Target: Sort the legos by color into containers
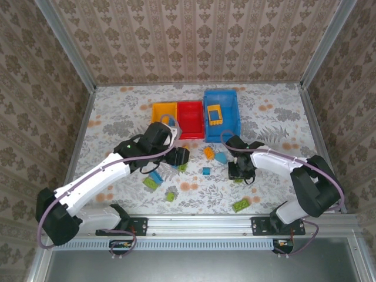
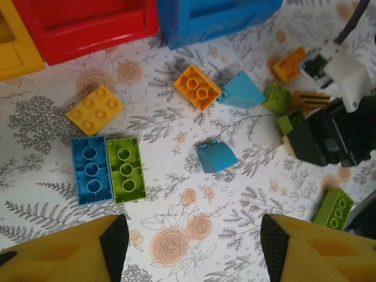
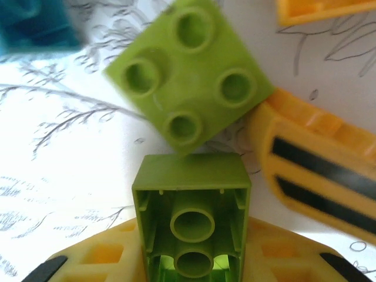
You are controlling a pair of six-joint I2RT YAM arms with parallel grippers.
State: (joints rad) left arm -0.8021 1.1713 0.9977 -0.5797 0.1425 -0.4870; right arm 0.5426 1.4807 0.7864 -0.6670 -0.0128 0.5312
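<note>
My right gripper (image 3: 191, 261) is shut on a green lego (image 3: 191, 200), whose hollow underside faces the camera. It hovers low over the table, beside a green four-stud lego (image 3: 191, 73) and a yellow black-striped piece (image 3: 317, 170). My left gripper (image 2: 194, 244) hangs open over bare cloth with nothing between its fingers. Ahead of it lie blue (image 2: 90, 170), green (image 2: 124, 170), yellow (image 2: 95, 110) and orange (image 2: 198, 87) legos and a blue slope (image 2: 216, 157). The yellow (image 1: 164, 111), red (image 1: 190, 117) and blue (image 1: 232, 120) containers stand at the back; the blue one holds a yellow frame (image 1: 214, 114).
Loose green legos lie near the front edge (image 1: 239, 205) and front centre (image 1: 170, 195). The right gripper (image 1: 239, 171) works just right of the left gripper (image 1: 179, 156), with scattered bricks between them. Metal rails and patterned walls close in the flowered table.
</note>
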